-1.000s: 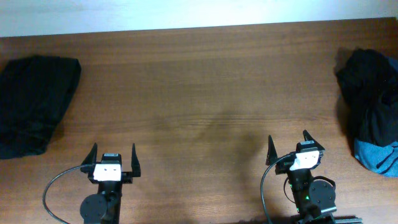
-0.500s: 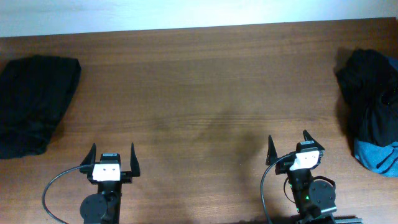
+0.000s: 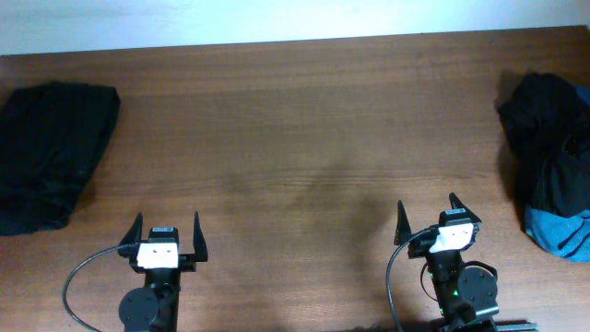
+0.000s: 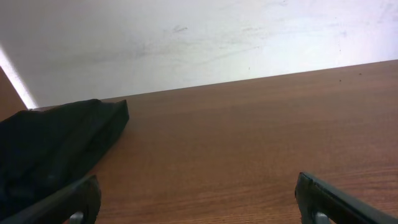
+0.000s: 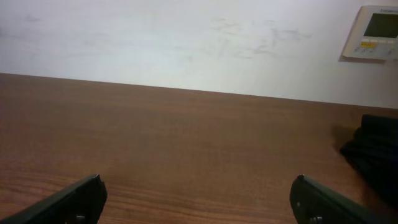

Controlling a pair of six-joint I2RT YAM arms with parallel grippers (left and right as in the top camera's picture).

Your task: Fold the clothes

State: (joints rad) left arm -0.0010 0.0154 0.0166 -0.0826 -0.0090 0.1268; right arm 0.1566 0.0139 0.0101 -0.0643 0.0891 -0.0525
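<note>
Jaws of left gripper (image 3: 168, 227) and right gripper (image 3: 428, 208) are being held spread, empty, likely readied for reaching. Crumpled black-and-blue fabric clothes (image 3: 549, 161) are being left aside, unfolded.

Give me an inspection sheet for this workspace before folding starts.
Surface: brown wooden table, bare across the middle.
Job's things: black garment lying flat at the left edge; heap of black clothes at the right edge, with a blue piece at its near end.
Clutter: nothing seen.
Grippers: left gripper and right gripper both open and empty, at the near edge, apart from the clothes.
Cables: left cable and right cable loop beside the grippers.
Surroundings: white wall with a control panel.
</note>
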